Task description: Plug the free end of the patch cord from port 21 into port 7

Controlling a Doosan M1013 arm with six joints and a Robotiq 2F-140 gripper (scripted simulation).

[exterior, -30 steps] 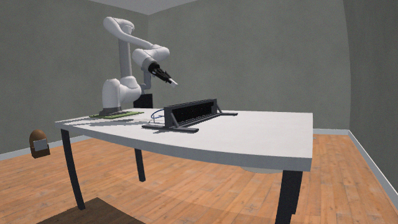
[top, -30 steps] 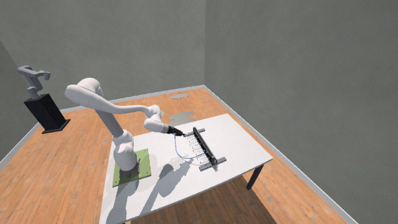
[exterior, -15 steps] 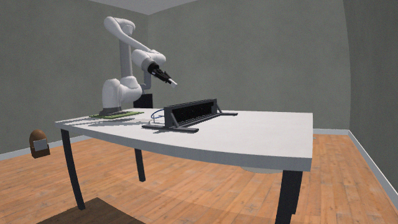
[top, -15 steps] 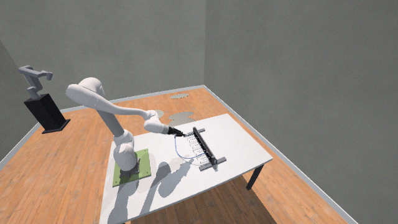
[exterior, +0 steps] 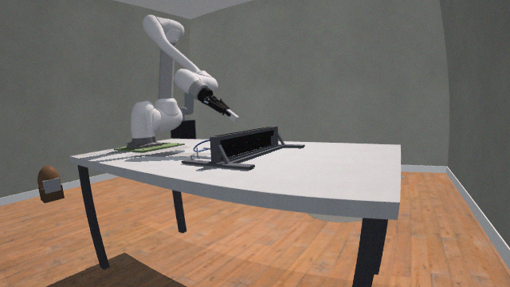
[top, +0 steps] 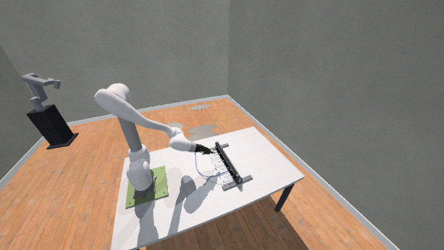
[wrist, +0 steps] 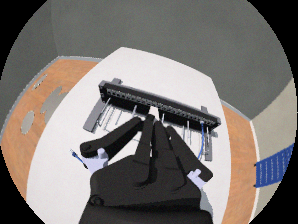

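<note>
Pincer (exterior: 233, 115) fully closed, fingers pressed together, gripping nothing. Hanging in the air on the end of the white arm (top: 139, 118), tilted downward, tips aimed toward the rack (top: 229, 164). Seen from the exterior view: clear air beneath the pincer, the rack's top edge (exterior: 244, 134) below and slightly ahead of the tips. Seen from above: tips (top: 209, 151) just short of the rack's near end, on its port side. In the wrist view: closed fingers running up the middle, the rack (wrist: 160, 103) lying crosswise just beyond them, upright on the white table (top: 263, 156) with its two flat feet (top: 237, 182) spread out.

Blue patch cord (top: 198, 168) lying on the table below and behind the pincer, looping from near the pincer's underside round toward the far part of the rack face. Part of the same cord (exterior: 201, 144) visible in the exterior view beside the rack's end. Free plug too small to make out; which port holds the fixed end likewise not readable. White number plates not legible.

Green base plate (top: 161, 173) under the arm's foot, well behind the pincer.
</note>
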